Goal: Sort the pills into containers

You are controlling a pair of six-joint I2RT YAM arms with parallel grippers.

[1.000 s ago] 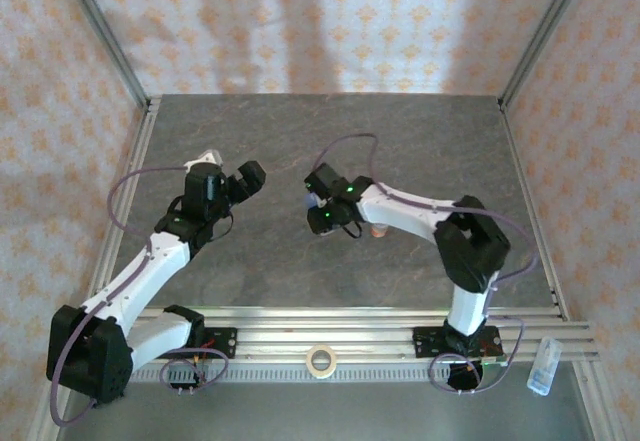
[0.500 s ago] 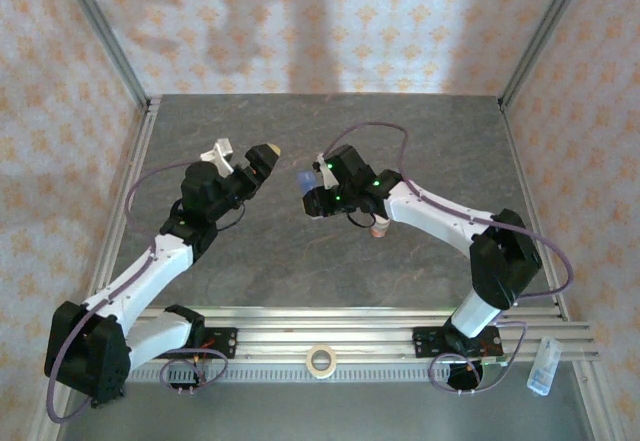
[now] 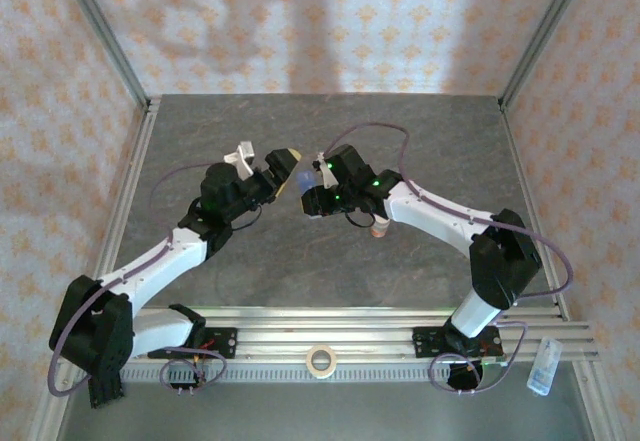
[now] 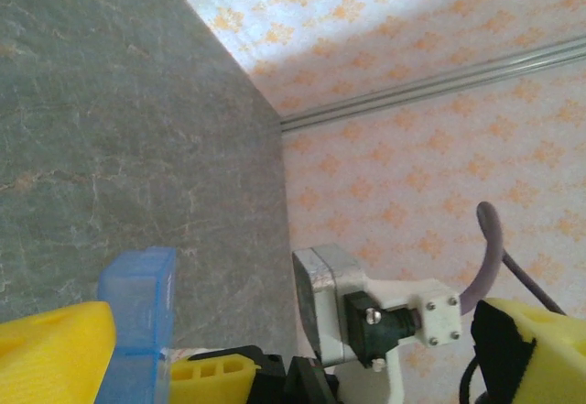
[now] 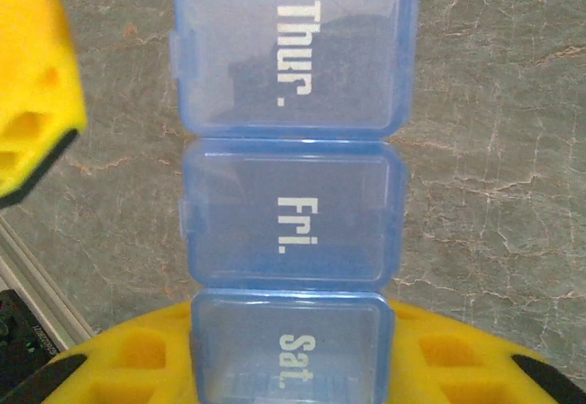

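Right wrist: visible lids (image 5: 291,56) shut, sorting seemingly unstarted.
Right gripper (image 5: 291,367) clamps the translucent blue plastic pill-organiser strip (image 5: 291,212) by its Sat. end, above the worktop (image 3: 330,261); left gripper (image 3: 268,166) gapes wide, just left.

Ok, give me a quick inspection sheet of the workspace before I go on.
Surface: grey marbled table; no spills seen.
Job's things: blue pill organiser, Thur., Fri. and Sat. lids shut; pills: nothing seen.
Clutter: small orange-red bottle on the table beside the right arm; tape roll on the near rail; clear plastic item at the near right corner.
Grippers: right end effector shut on the organiser's Sat. end; left end effector open, close to the organiser's far end.
Cables: purple cables looped along both arms; no snag seen.
Surroundings: patterned walls, aluminium frame.
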